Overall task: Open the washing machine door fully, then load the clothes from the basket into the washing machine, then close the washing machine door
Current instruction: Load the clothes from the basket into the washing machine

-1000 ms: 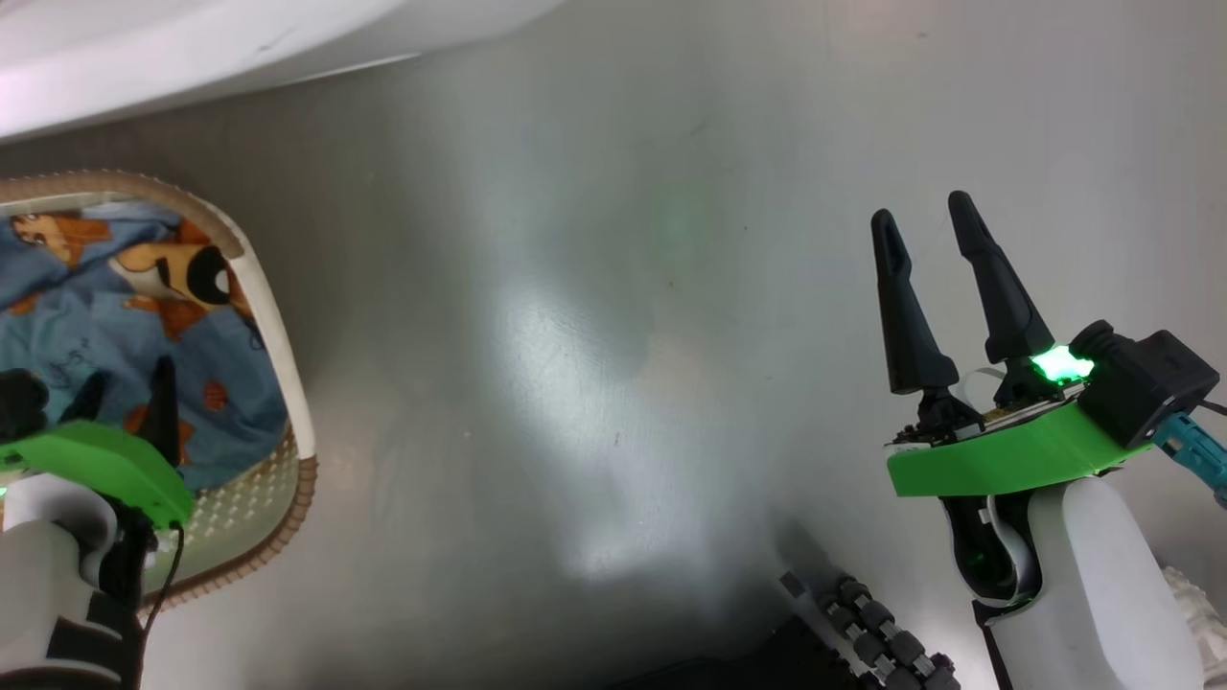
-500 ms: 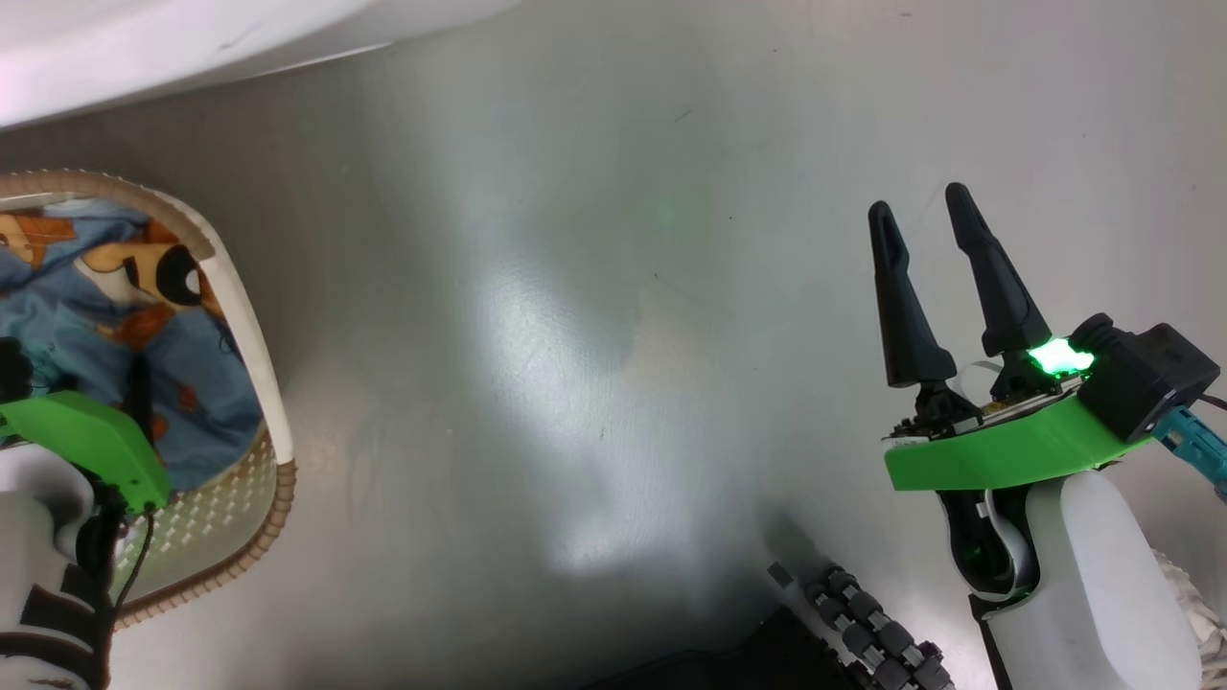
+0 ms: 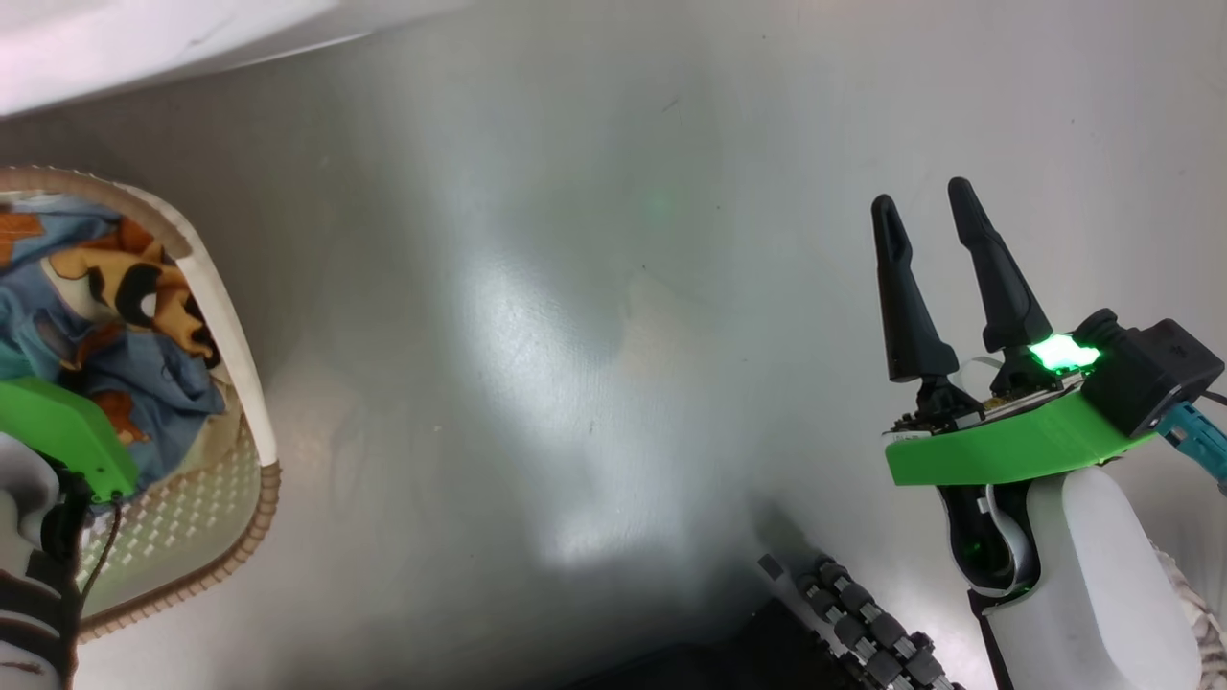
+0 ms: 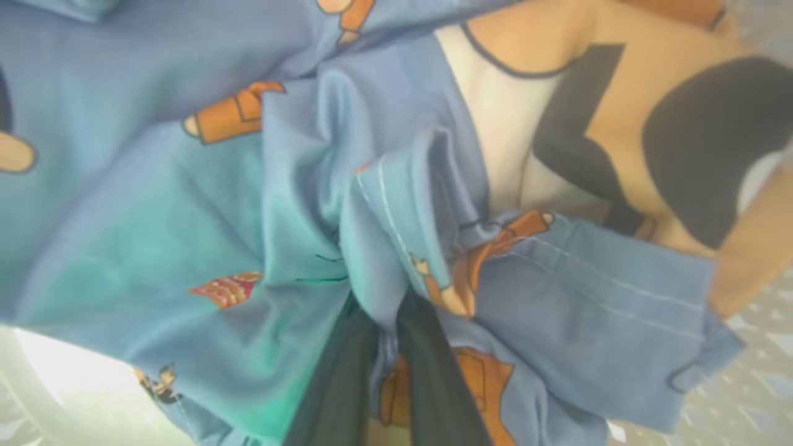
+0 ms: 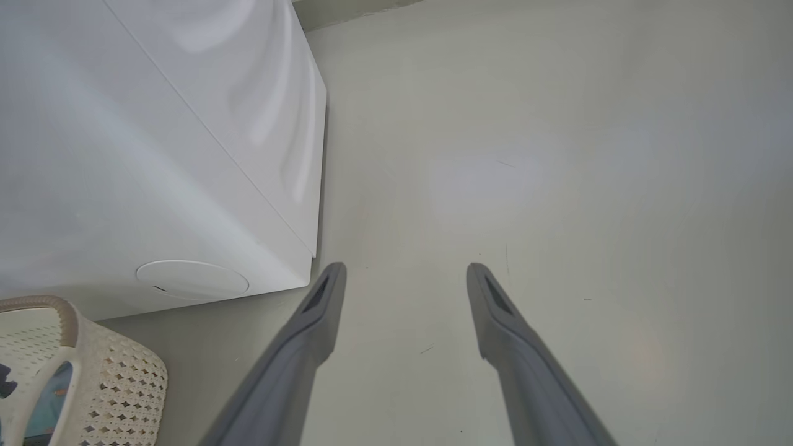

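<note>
1. You are looking down at a bare, pale grey floor point(image 3: 575, 335) with a soft sheen; a bright patch of reflected light lies near the centre of the head view.
2. One washing machine point(image 5: 124, 155) stands on that floor. In the head view its white body crosses the 11 o'clock corner. In the right wrist view you see its plain white side and one round hatch point(image 5: 192, 279) low down.
3. One basket point(image 3: 259, 508) sits at 9 o'clock in the head view, on the floor just beside the machine.
4. The clothes point(image 3: 115, 374) lie bunched inside the basket. You cannot count the garments, as the folds run together.
5. Two end effectors. The left end effector point(image 4: 383, 310) is narrow, its two dark fingers pinching a fold of the clothes between them.
6. The right end effector point(image 3: 920, 198) is wide and holds nothing. It hangs over bare floor at 3 o'clock, well apart from the basket.
7. The picture edge cuts off the basket's left part, and the left arm's green wrist plate point(image 3: 57, 431) covers some of the fabric.
8. In the left wrist view the cloth is very close and soft in focus, and its printed figures show in pieces.
</note>
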